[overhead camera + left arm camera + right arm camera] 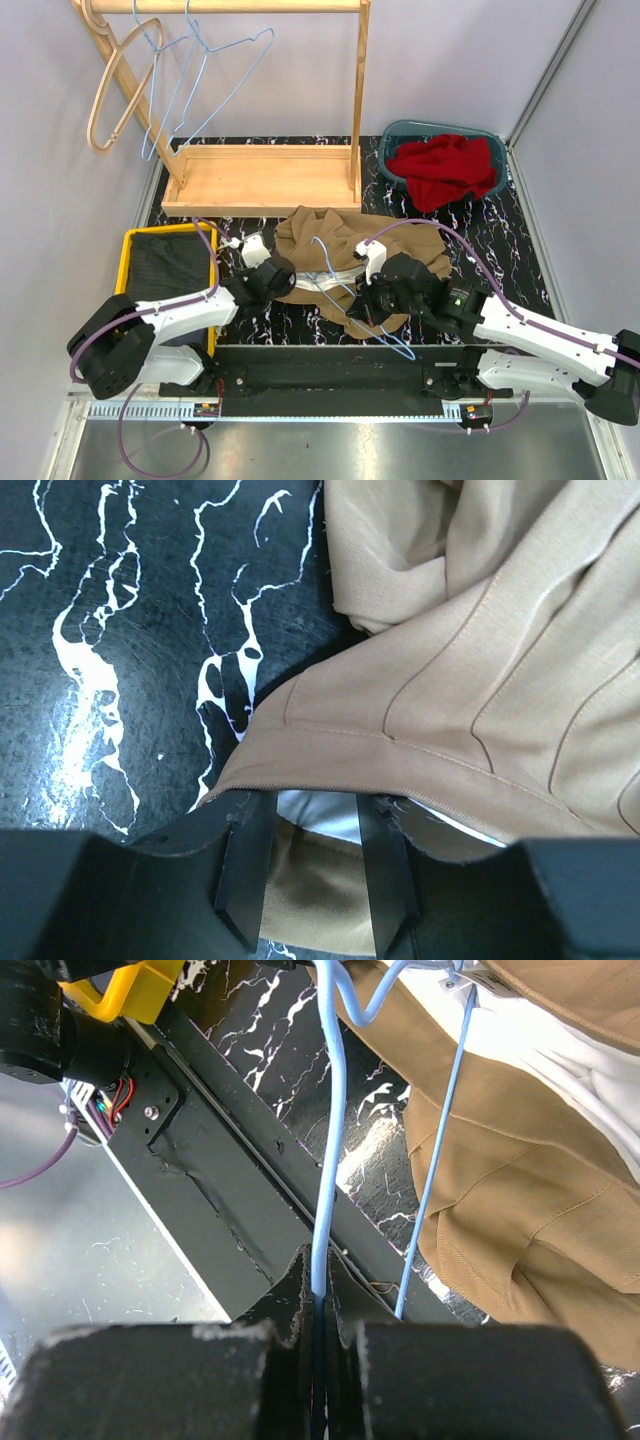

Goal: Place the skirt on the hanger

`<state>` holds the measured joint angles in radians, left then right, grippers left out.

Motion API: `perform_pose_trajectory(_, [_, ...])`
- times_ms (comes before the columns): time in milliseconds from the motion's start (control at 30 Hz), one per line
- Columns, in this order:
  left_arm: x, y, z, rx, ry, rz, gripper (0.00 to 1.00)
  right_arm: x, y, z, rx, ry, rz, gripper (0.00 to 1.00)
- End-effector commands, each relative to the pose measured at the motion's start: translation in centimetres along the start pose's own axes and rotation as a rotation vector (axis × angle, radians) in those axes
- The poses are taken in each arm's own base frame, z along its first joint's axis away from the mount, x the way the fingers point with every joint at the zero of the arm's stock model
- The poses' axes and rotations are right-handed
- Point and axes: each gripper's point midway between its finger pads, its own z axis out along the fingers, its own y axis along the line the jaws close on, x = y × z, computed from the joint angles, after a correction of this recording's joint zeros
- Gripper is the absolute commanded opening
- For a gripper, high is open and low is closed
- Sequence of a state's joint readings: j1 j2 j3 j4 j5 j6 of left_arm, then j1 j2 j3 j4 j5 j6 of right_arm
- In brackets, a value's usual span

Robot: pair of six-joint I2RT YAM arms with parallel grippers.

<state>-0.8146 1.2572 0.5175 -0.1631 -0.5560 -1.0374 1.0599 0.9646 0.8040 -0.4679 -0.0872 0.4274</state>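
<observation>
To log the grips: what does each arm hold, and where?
Right fingers clamp the blue wire hanger by its wire; left fingers straddle the skirt waistband, open.

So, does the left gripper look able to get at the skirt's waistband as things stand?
Probably yes: the left gripper sits with open jaws right at the waistband of the tan skirt, and nothing lies in between.

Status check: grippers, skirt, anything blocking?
Right gripper shut on blue hanger. Left gripper: fingers apart, straddling skirt waistband. Skirt crumpled on table, hanger lying across it. No blocker seen.
</observation>
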Motion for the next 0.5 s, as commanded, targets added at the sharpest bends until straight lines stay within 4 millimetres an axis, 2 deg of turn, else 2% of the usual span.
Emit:
perform_pose_trajectory(0, [-2.7,-1.6,0.3,0.007,-0.091,-0.065,0.40,-3.3,1.6,-1.2,-0.035,-0.112,-0.040,0.00])
perform_pose_trajectory(100, [-2.9,-1.9,0.5,0.008,-0.095,-0.070,0.34,-3.2,1.6,-1.2,-0.035,-0.110,-0.044,0.00])
perform_pose_trajectory(133, [-3.1,-2.1,0.6,0.011,-0.099,-0.074,0.29,-3.2,1.6,-1.2,-0.037,-0.110,-0.046,0.00])
perform_pose_trajectory(300, [-3.4,-2.3,0.7,0.005,-0.105,-0.067,0.15,-3.2,1.7,-1.4,-0.039,-0.115,-0.042,0.00])
perform_pose_trajectory(333, [-3.5,-2.3,0.7,0.004,-0.105,-0.068,0.08,-3.2,1.7,-1.4,-0.040,-0.116,-0.043,0.00])
perform_pose_trajectory(400, [-3.8,-2.5,0.6,0.008,-0.106,-0.069,0.01,-3.3,1.5,-1.5,-0.032,-0.120,-0.040,0.00])
perform_pose_trajectory(467, [-3.7,-2.4,0.4,0.010,-0.096,-0.062,0.00,-3.5,1.7,-1.7,-0.035,-0.127,-0.042,0.00])
